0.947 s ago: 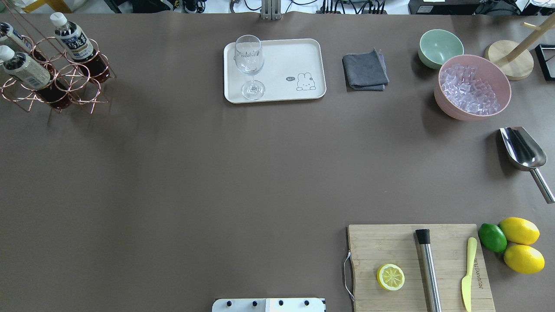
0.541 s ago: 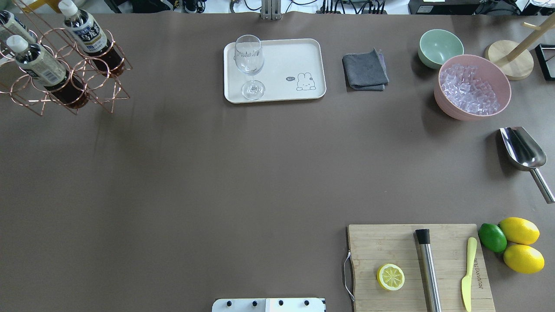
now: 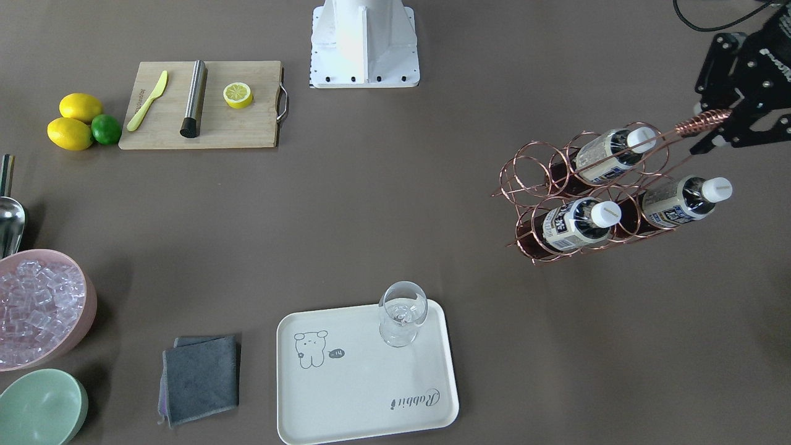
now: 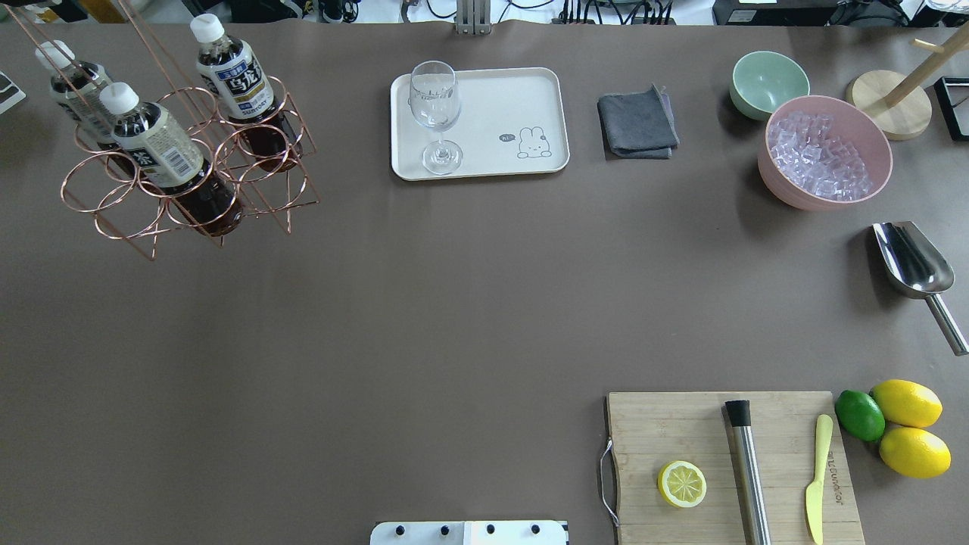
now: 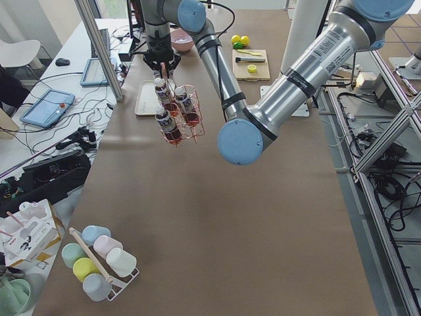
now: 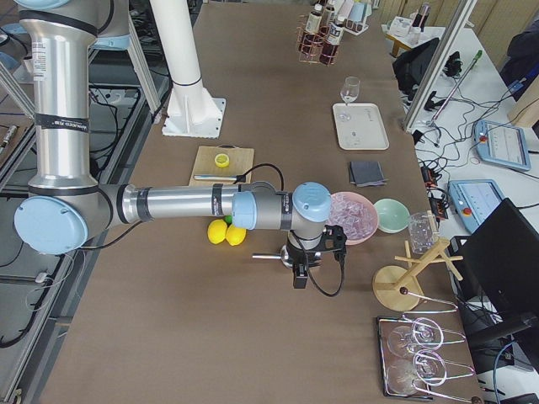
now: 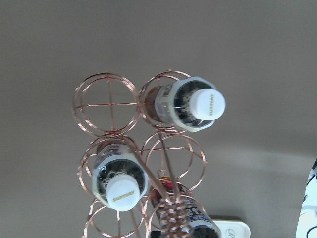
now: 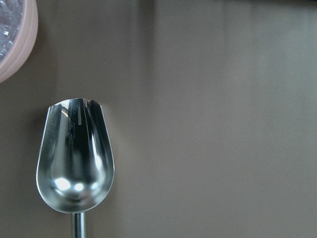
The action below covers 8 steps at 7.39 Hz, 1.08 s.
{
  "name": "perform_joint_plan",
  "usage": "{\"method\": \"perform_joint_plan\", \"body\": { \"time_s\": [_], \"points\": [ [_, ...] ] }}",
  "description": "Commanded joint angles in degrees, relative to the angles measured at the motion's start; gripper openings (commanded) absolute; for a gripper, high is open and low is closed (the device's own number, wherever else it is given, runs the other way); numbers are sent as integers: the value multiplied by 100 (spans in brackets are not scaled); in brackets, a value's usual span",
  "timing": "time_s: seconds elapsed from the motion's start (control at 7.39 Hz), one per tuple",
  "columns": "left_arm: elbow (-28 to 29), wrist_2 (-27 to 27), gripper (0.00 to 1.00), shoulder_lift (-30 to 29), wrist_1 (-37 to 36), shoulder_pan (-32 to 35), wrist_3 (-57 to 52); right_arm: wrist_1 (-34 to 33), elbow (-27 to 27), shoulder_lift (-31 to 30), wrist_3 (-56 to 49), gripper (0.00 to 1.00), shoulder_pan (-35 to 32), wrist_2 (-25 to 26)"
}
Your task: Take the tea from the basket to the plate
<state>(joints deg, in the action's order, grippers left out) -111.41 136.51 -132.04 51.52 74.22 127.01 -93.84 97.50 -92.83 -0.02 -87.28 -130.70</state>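
Above table (image 3: 371,204), left pincer (image 3: 717,127) pinching basket (image 3: 525,162) handle, three teas (image 3: 571,224) inside (right pincer (image 6: 299,278): open)

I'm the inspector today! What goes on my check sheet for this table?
Surface: brown table, no spills seen.
Job's things: three tea bottles stand in the copper wire basket; the plate holds only a wine glass.
Clutter: grey cloth, green bowl, pink bowl of ice, scoop, cutting board with lemon half, knife, metal rod; lemons and lime beside it.
Grippers: left gripper shut on the basket's handle, basket off the table; right gripper over the scoop, wide open.
Cables: black cables beyond the table's far edge.
Surroundings: cup rack at the table's end.
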Motion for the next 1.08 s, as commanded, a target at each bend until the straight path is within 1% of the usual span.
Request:
{"method": "perform_joint_plan", "body": {
  "time_s": [0.0,0.14,0.41,0.54,0.68,0.95],
  "points": [
    [-390,-2,0,-548,-29,-696,1261,-3,32,-7,2,100,0,-17],
    [-425,-19,0,-664,-28,-881,1578,-3,23,-7,2,100,0,-17],
    [-539,-37,0,-674,120,-1460,2141,-3,23,-7,2,100,0,-17],
    [-591,-37,0,-700,269,-1594,2449,-12,14,-7,2,100,0,-17],
    [-688,-37,0,-831,314,-1795,2747,-12,23,-7,-7,100,0,-26],
    [-777,-46,0,-937,314,-1964,3153,-3,14,-16,-7,100,0,-35]
  ]
}}
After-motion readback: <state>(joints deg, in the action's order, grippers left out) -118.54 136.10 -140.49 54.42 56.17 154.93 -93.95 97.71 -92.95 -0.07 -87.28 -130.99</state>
